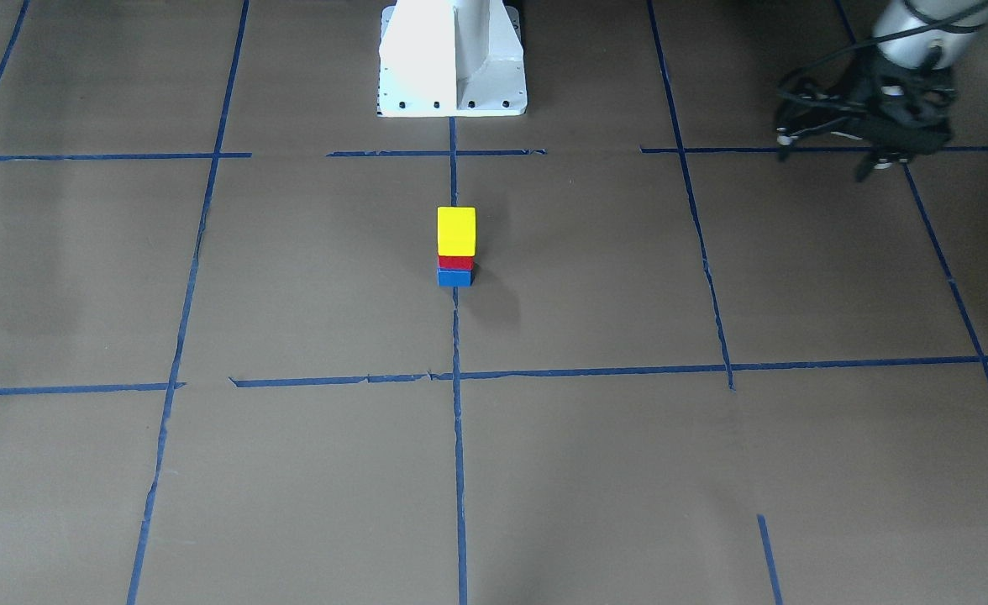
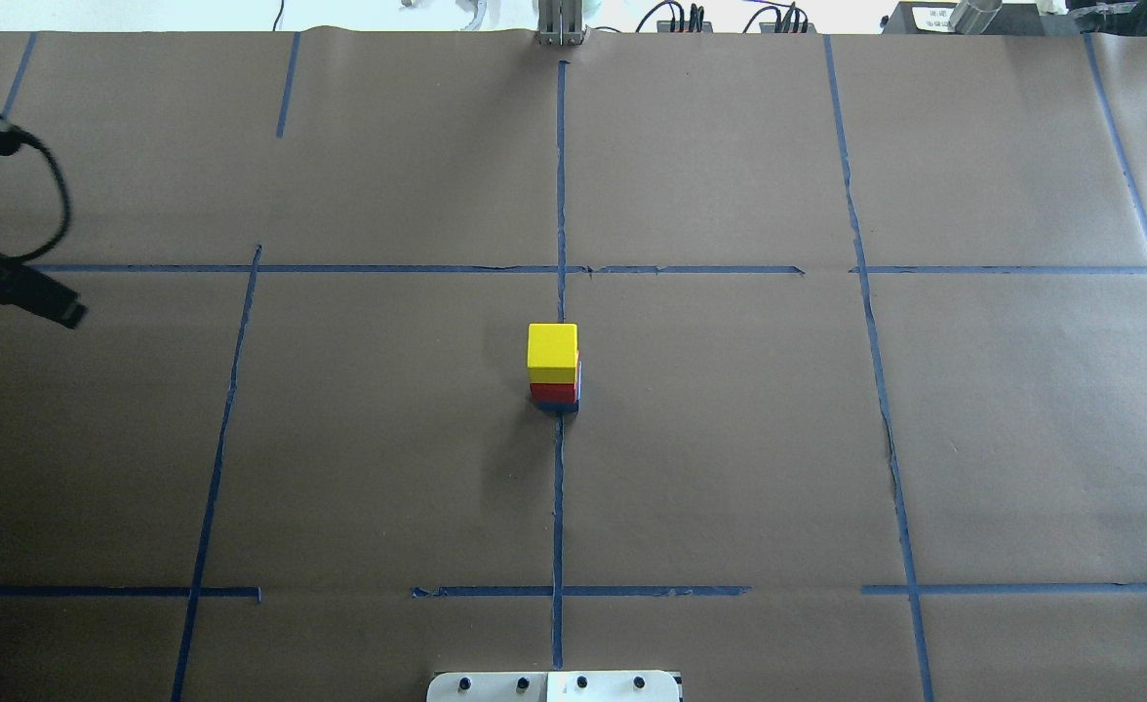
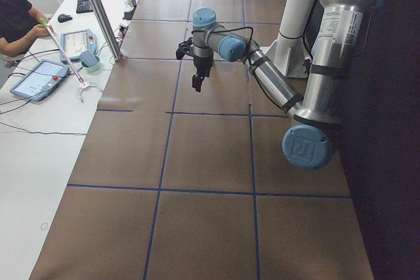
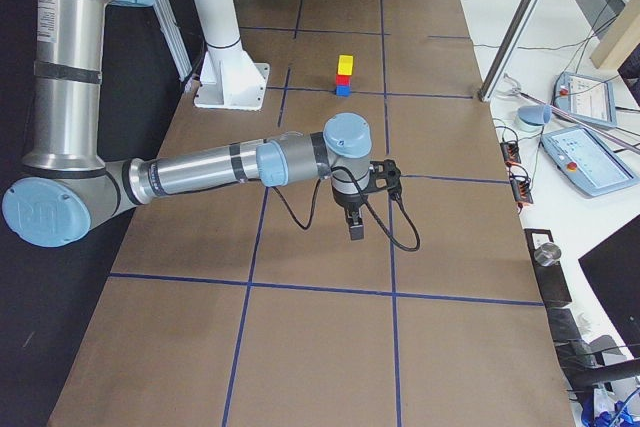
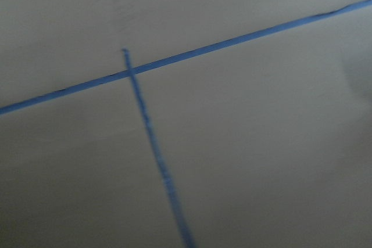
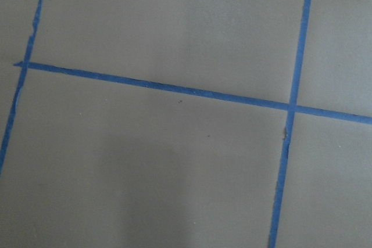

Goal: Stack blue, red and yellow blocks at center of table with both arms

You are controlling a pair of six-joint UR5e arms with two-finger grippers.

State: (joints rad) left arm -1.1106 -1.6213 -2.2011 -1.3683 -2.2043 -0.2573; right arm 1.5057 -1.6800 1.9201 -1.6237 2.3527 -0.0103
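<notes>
In the front-facing view, the three blocks are seen stacked at the centre of the worktop, on a blue tape line. The blue block lies at the bottom, the red block on it, and the yellow block on top. The white robot base is found behind the stack. The left tool is held over the worktop in the upper right corner, well apart from the stack. It is fully opened, and none of the blocks is held by it.

In the overhead view, the stack is seen upright on the middle tape line, and only a part of the left tool is shown at the left edge.

In the exterior left view, the left tool is pointed down over the worktop.

In the exterior right view, the right tool is pointed down over the worktop, well apart from the far stack. Its opening cannot be told.

In both wrist views, only brown worktop and crossing tape lines are shown, and the left one is blurred.
</notes>
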